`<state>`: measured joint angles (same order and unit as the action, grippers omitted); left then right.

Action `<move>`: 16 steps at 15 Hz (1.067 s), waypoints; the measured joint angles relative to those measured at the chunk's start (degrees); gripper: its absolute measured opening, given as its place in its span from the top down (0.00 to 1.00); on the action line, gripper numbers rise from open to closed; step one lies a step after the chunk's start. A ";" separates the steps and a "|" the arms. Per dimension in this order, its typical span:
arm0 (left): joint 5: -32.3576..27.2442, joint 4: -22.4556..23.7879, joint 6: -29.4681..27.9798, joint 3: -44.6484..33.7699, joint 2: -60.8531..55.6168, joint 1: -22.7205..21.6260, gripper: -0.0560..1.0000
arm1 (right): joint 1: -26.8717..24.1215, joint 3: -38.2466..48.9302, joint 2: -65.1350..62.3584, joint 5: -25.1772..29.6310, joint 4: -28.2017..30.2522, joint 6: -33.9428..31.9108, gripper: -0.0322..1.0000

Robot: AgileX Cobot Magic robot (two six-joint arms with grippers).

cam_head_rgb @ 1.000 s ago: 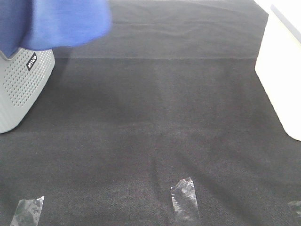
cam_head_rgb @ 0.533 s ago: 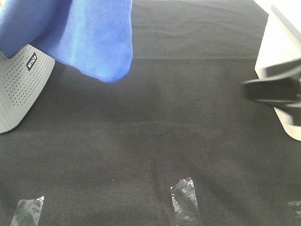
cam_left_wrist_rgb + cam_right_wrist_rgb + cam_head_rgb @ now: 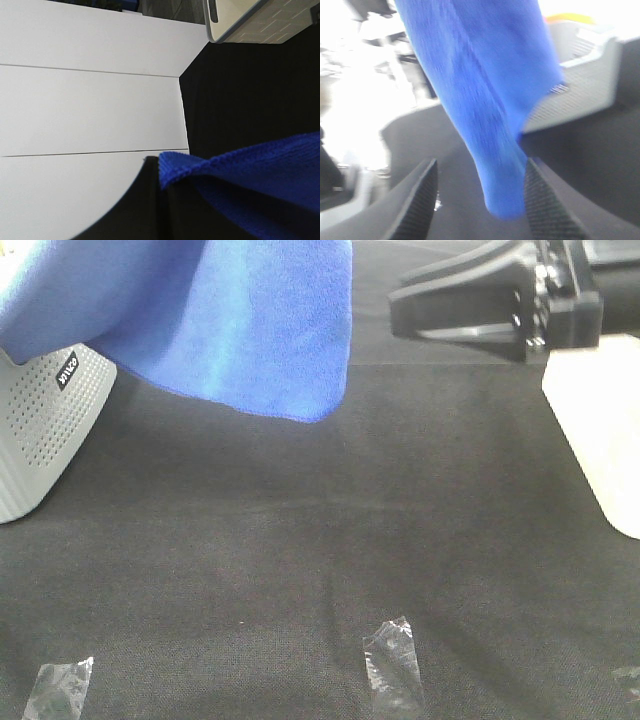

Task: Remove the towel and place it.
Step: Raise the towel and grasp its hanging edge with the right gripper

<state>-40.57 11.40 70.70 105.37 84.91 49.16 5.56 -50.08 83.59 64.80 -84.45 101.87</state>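
The bright blue towel (image 3: 230,330) hangs in the air at the far left, partly over a grey perforated basket (image 3: 40,430). Its lowest corner points toward the middle of the table. In the left wrist view a gathered fold of the towel (image 3: 250,185) comes out of my left gripper (image 3: 159,175), which is shut on it; that gripper is out of the high view. My right gripper (image 3: 397,302) is at the far right, level with the towel and a short gap from its edge. It is open (image 3: 480,200), with nothing between its fingers (image 3: 417,200).
A white container (image 3: 600,430) stands at the right edge. The table is covered in black cloth (image 3: 330,540). Clear tape pieces (image 3: 395,665) lie near the front edge, with another at the front left (image 3: 60,690). A white wall panel (image 3: 90,100) borders the table.
The towel has swung right and spread lower over the table. My right gripper has come in from the right edge, moving up and left toward the towel. Neither gripper's opening has changed.
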 joint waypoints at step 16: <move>2.12 3.90 -6.53 0.00 2.12 0.00 0.95 | 11.86 -8.71 7.05 4.76 11.75 -5.44 0.44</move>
<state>-38.45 15.30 64.17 105.37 87.03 49.16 17.42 -58.79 90.64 69.56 -72.71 96.43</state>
